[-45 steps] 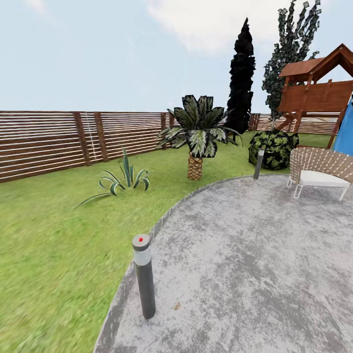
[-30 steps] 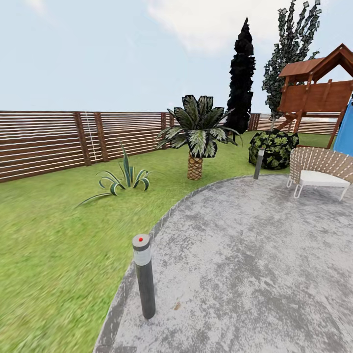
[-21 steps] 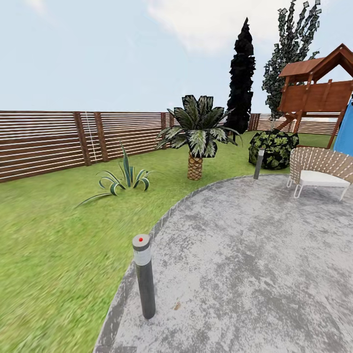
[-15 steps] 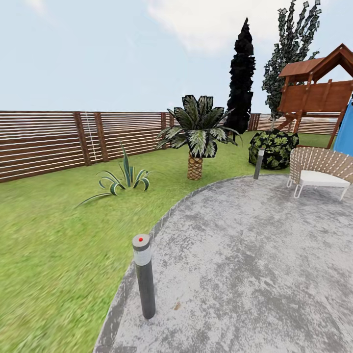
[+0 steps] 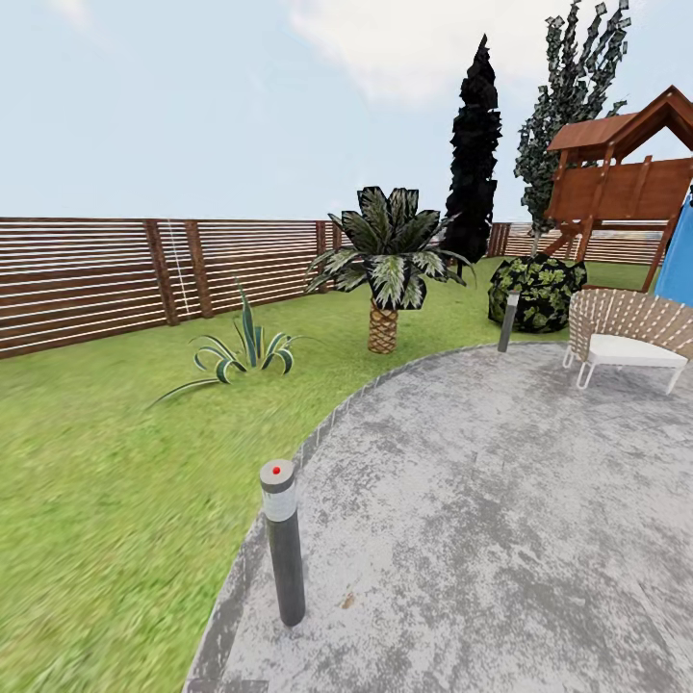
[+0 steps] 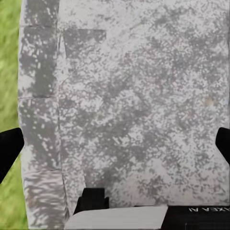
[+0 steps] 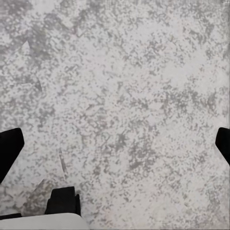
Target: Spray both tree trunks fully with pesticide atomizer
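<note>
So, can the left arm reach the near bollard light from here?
Probably not: the left gripper hangs open over the paving, while the bollard light stands ahead at the lawn edge.

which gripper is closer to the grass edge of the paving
Left. The left gripper hangs open over the paving's border, with the grass right alongside in its view. The right gripper, also open, has grey paving beneath it, further in from that edge.

The left black two-fingered pincer [image 6: 115,143] points straight down, fingers spread wide apart and empty. The right black two-fingered pincer [image 7: 115,143] does likewise.
</note>
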